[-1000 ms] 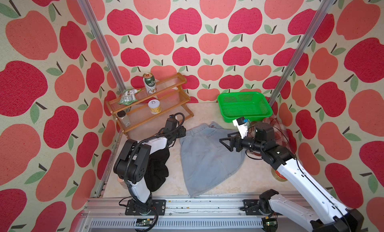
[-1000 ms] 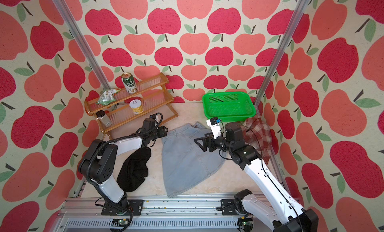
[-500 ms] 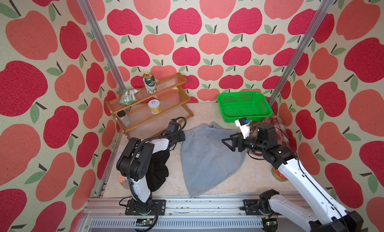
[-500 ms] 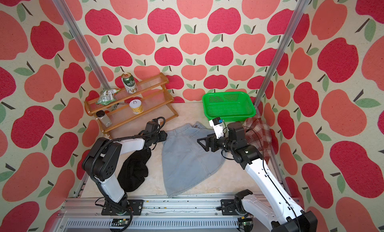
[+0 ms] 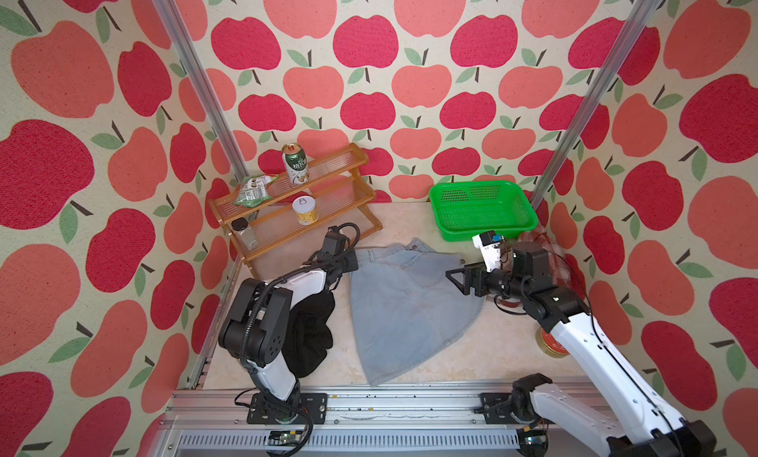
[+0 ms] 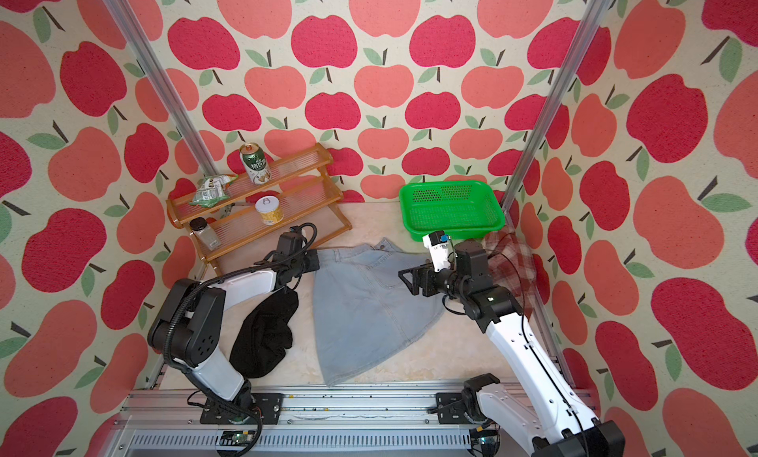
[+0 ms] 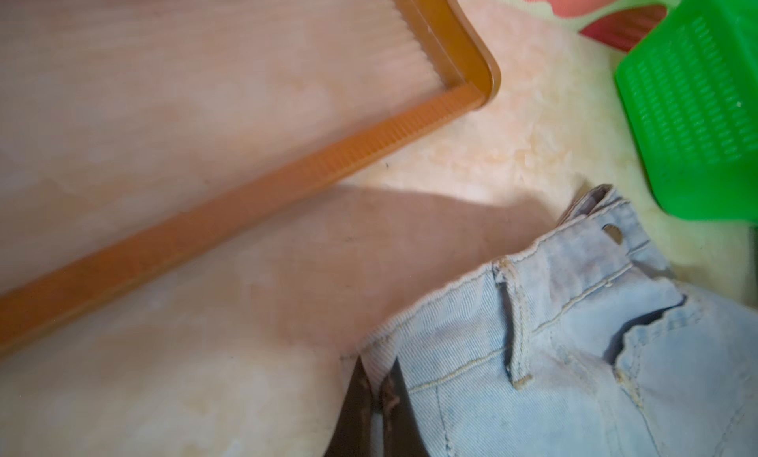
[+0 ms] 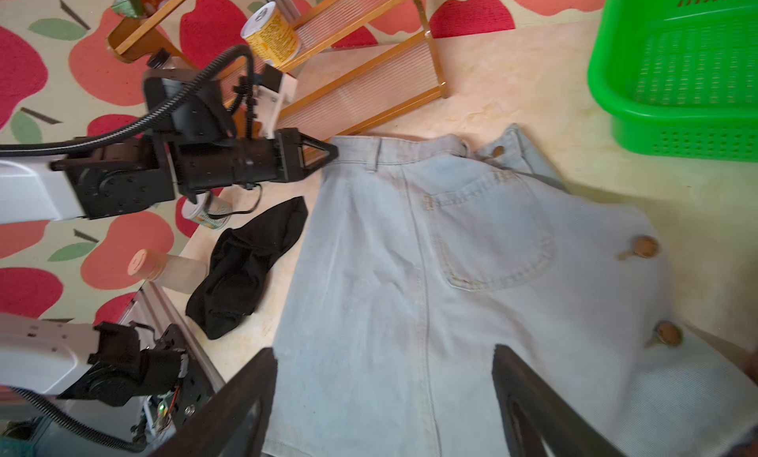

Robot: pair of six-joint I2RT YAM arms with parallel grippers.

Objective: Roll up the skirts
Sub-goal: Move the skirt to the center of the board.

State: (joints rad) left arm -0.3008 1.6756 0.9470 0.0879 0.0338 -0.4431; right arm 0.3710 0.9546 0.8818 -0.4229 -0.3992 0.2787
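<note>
Pinched shut on the waistband corner of the denim skirt, the left gripper had its two dark fingers closed over the thick folded hem of the band, a sensible place to grip, since the doubled, stitched denim there looked stiffer than the single layer below. The right gripper hung well above the skirt's opposite side with its jaws wide apart and nothing between them, probably poised to take the other end of the waistband so the two could turn the cloth over together. In both top views the denim skirt lay spread flat in the middle of the table, a pale blue flared shape with a patch pocket, contrast stitching and bronze-coloured metal buttons down one edge. The black skirt sat crumpled in a soft heap beside the left arm, and the plaid skirt was bunched behind the right arm near the wall, partly hidden. None of the three looked rolled. A green mesh basket of rigid plastic stood at the back.
</note>
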